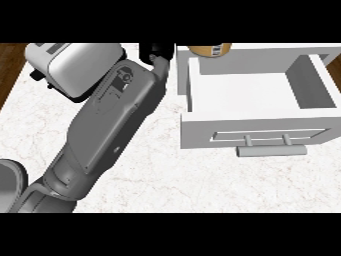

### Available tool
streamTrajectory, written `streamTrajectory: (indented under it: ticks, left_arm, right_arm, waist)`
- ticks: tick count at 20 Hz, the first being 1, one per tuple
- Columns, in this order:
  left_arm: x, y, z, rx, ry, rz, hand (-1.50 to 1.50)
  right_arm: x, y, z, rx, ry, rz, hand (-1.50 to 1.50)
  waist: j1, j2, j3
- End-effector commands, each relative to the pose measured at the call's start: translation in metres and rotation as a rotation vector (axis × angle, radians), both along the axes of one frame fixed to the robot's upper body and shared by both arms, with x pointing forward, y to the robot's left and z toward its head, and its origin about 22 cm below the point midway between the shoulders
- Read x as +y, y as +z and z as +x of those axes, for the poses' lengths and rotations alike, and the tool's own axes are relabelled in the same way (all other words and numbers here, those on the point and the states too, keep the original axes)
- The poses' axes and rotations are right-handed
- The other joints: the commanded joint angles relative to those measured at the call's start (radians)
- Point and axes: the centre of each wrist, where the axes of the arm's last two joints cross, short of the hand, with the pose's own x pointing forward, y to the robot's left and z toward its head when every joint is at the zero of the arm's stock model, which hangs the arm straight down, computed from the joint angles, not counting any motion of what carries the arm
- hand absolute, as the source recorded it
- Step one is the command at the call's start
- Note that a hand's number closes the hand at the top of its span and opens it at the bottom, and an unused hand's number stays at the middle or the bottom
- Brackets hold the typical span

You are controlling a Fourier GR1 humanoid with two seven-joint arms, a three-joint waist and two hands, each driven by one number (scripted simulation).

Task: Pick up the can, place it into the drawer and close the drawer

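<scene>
A long grey forearm [110, 125] runs from the lower left of the frame up toward the top centre. Its shell is smooth and glossy, broad in the middle and narrowing toward the wrist, with faint panel seams and a small round marking near the upper end. At lower left a rounded grey joint housing [3, 185] bulges out. At the top centre the black robot hand [157, 51] shows only in part, cut off by the frame's upper edge.

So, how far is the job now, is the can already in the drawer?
Not yet. The drawer stands open with nothing visible inside. The can is in the air over its back end at the view's top edge. The left hand holds the can. Placing and closing remain.
</scene>
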Motion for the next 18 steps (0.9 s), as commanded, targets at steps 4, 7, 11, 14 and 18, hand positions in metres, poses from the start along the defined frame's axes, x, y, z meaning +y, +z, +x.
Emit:
streamTrajectory:
  ticks: [4,7,11,14,18]
  left_arm:
    - [-0.018,0.0,0.01,0.011,0.008,0.011,1.5]
    - [-0.034,0.005,0.009,0.014,0.022,0.027,1.5]
    - [-0.04,0.004,0.011,0.032,0.016,0.028,1.5]
    - [-0.042,0.011,0.017,0.035,0.005,0.045,1.5]
    - [-0.05,0.004,0.014,0.035,0.038,0.089,1.5]
  right_arm:
    - [0.019,0.005,0.009,-0.015,-0.007,0.001,-1.5]
    - [-0.003,-0.006,0.002,-0.012,0.038,-0.008,-1.5]
    - [0.007,0.001,0.01,-0.009,0.029,-0.008,-1.5]
    - [-0.001,0.007,0.015,-0.018,0.024,0.009,-1.5]
    - [0.018,0.001,0.021,-0.014,0.031,0.003,-1.5]
  waist:
    - [-0.007,0.003,0.0]
    - [-0.037,0.005,0.001]
    - [-0.036,0.006,0.001]
    - [-0.029,0.007,0.001]
    - [-0.04,0.01,0.001]
